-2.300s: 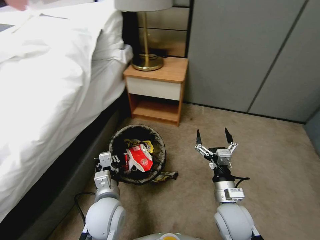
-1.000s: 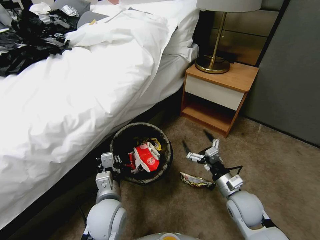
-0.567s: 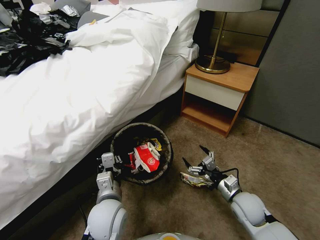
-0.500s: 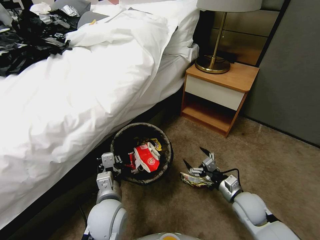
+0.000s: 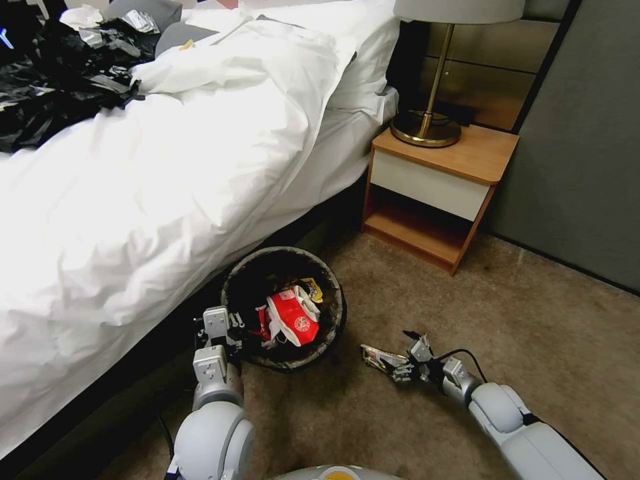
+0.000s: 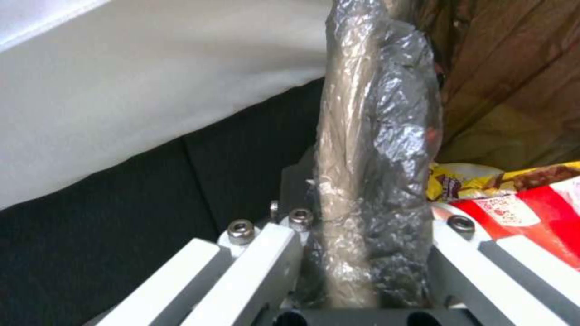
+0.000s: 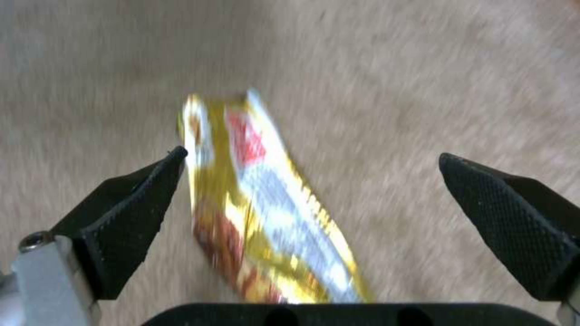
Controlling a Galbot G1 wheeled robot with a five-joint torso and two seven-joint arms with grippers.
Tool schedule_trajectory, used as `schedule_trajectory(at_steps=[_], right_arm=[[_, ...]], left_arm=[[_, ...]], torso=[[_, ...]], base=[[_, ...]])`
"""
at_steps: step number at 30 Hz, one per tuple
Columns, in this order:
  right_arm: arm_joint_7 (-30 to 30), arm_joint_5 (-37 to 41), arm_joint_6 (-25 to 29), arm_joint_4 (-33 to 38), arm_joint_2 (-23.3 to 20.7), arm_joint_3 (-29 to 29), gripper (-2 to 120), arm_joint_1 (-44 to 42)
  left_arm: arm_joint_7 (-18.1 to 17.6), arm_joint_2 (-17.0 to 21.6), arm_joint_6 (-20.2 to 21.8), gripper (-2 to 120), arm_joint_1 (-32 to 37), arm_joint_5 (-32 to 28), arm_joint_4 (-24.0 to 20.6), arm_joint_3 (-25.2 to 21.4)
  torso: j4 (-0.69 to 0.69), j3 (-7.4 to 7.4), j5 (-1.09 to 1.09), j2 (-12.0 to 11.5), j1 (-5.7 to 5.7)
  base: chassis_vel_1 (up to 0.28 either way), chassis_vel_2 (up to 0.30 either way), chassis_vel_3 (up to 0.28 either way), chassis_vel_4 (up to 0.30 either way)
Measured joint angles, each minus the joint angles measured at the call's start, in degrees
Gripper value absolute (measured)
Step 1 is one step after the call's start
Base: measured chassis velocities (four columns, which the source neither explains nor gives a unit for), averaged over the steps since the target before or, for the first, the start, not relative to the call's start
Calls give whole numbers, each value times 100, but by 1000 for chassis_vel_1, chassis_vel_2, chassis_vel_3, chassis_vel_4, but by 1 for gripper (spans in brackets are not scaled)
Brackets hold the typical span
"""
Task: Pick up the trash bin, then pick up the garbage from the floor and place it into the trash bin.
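Observation:
The trash bin [image 5: 331, 325] stands on the carpet beside the bed, its dark crinkly bag folded over the rim. Inside lie garbage pieces: a red-and-white wrapper [image 5: 293, 320] and a yellow wrapper [image 5: 312, 288]. My left gripper [image 5: 217, 328] is shut on the bin's near rim; in the left wrist view the bag-covered rim [image 6: 374, 172] sits clamped between the fingers [image 6: 266, 253]. A yellow-brown snack wrapper [image 5: 377, 355] lies flat on the carpet right of the bin. My right gripper [image 5: 405, 357] is low over it, open; the wrapper [image 7: 266, 217] lies between the spread black fingertips [image 7: 133, 199], nearer one of them.
The white bed [image 5: 167, 173] runs along the left, with a heap of black bags [image 5: 60, 80] on it. A wooden nightstand [image 5: 440, 187] with a brass lamp [image 5: 427, 127] stands behind the bin. A grey wall [image 5: 587, 133] closes the right. Open carpet [image 5: 533, 313] lies to the right.
The head camera turned between the oldest frame and the others. Over the last second my right gripper has sunk, still open, to the snack wrapper. The bin and left gripper have not moved.

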Motion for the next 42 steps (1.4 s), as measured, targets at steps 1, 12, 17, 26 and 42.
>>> schedule_trajectory(at_steps=[1,12,17,26,42], right_arm=[[-98,-62,63,-179,36,2,100,56],[-479,-259,416,-1182,372,143,100,442],[-481,-316,501,-1451,537,203,93,517],[-452,-314,604,-1603,647,284,67,558],[-353,-284,652,-1558,681,377,13,495]], left_arm=[[-2,3,0,0,-1,0,0,0],[-13,1,3,0,6,20,5,25],[-13,-4,9,0,-5,23,13,25],[-13,-12,12,0,-7,23,19,25],[-13,-13,11,0,26,48,28,46]], torso=[[-1,0,-1,0,0],[1,0,-1,0,0],[1,0,0,0,0],[0,-1,0,0,0],[0,0,1,0,0]], base=[[0,0,0,0],[0,0,0,0],[0,0,0,0],[0,0,0,0],[0,0,0,0]])
